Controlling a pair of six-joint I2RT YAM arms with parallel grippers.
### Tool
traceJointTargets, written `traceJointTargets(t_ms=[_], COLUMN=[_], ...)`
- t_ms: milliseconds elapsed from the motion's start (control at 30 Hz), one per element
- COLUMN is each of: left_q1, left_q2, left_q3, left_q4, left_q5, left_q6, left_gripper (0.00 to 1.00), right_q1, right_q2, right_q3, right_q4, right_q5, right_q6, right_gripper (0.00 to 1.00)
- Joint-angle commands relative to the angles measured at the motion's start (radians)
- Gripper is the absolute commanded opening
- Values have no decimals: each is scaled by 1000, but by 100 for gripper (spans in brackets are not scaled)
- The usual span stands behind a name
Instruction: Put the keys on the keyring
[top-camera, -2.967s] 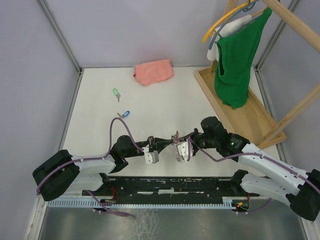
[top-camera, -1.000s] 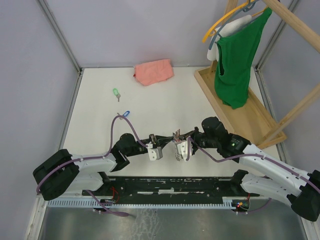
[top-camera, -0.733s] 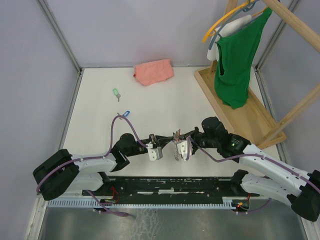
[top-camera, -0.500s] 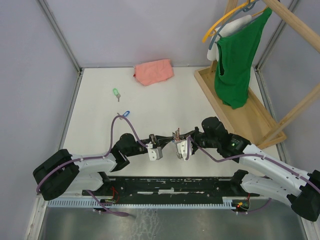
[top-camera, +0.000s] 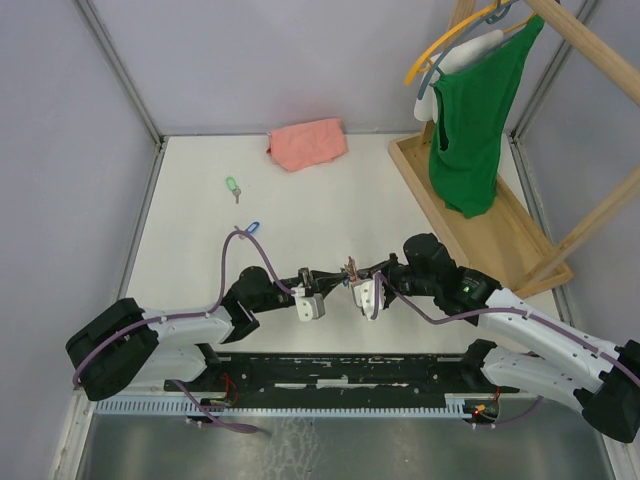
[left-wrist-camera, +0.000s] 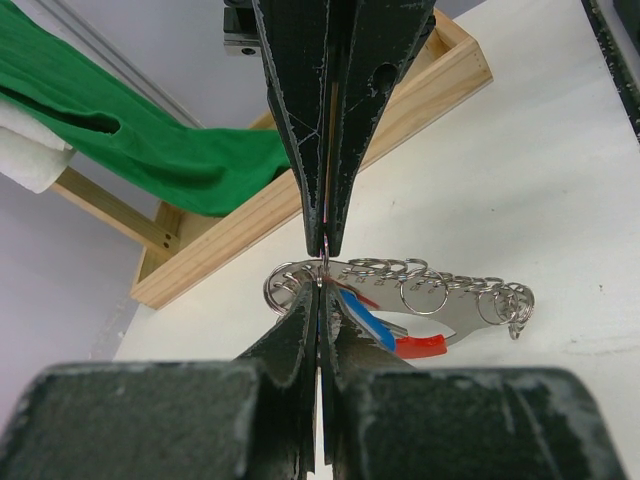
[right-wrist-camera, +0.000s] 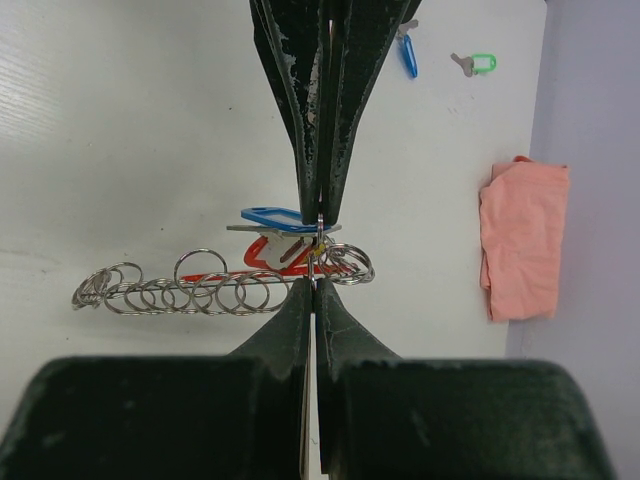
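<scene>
My two grippers meet tip to tip over the near middle of the table, both shut on one thin silver keyring (left-wrist-camera: 326, 268). My left gripper (top-camera: 337, 284) comes from the left and my right gripper (top-camera: 356, 279) from the right. From the keyring (right-wrist-camera: 316, 252) hangs a metal holder (left-wrist-camera: 455, 318) strung with several spare rings (right-wrist-camera: 180, 293), a blue-headed key (right-wrist-camera: 270, 215) and a red tag (left-wrist-camera: 420, 347). Two loose keys lie far to the left on the table, one green (top-camera: 232, 186) and one blue (top-camera: 251, 227). They also show in the right wrist view, the green key (right-wrist-camera: 478, 63) and the blue key (right-wrist-camera: 407, 56).
A pink cloth (top-camera: 307, 143) lies at the back edge. A wooden rack base (top-camera: 500, 235) stands at the right with a green shirt (top-camera: 472, 110) on a hanger. My left arm's purple cable (top-camera: 235, 255) arches near the blue key.
The ring bundle has swung up a little and my right gripper has edged slightly right. Both grips have stayed shut and the loose keys have not moved.
</scene>
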Motion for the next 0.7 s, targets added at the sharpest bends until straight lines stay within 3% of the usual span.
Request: traceJointTargets(t_ms=[0, 667], left_q1=[-7, -6], left_q2=[2, 12], left_q3=[38, 48], left_q4=[55, 54], left_q5=[21, 22], left_q6=[-38, -50], left_gripper=[3, 3], right_q1=[5, 5], right_q2=[-13, -14], right_q3=[29, 27], right_q4=[70, 81], right_q5=[-8, -17], right_q6=[12, 22], right_gripper=[1, 1])
